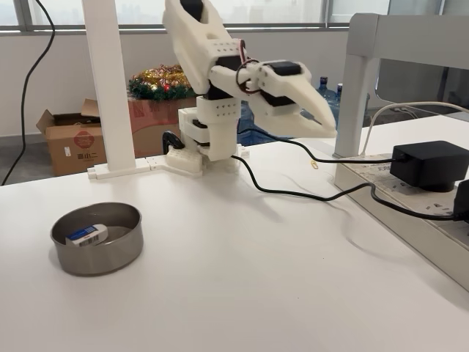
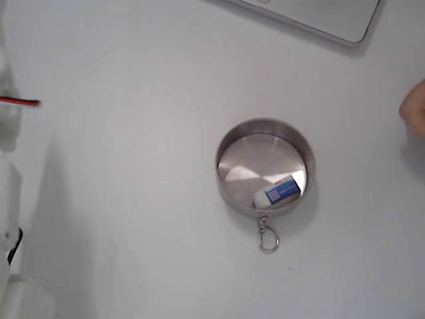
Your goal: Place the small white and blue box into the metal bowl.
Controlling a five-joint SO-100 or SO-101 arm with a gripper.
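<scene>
Item for you: box (image 2: 277, 193) lying flat inside bowl (image 1: 110, 257), against its wall, long axis along that wall; gripper (image 1: 322, 121) clenched, empty, raised well away from bowl

The metal bowl (image 2: 229, 143) is brushed silver steel, dull grey on its outer wall in a fixed view (image 1: 110, 257) and shiny inside, throwing back pale glare. A small metal clip ring (image 2: 268, 238) hangs at its rim. The small white and blue box (image 2: 277, 193) has a smooth, glossy printed label. The gripper (image 1: 331, 126) is matt white plastic. The surface (image 1: 242, 293) is smooth, matt white. A black power adapter (image 1: 429, 164) looks like matt plastic, and its cable (image 1: 293, 193) like smooth rubber.
</scene>
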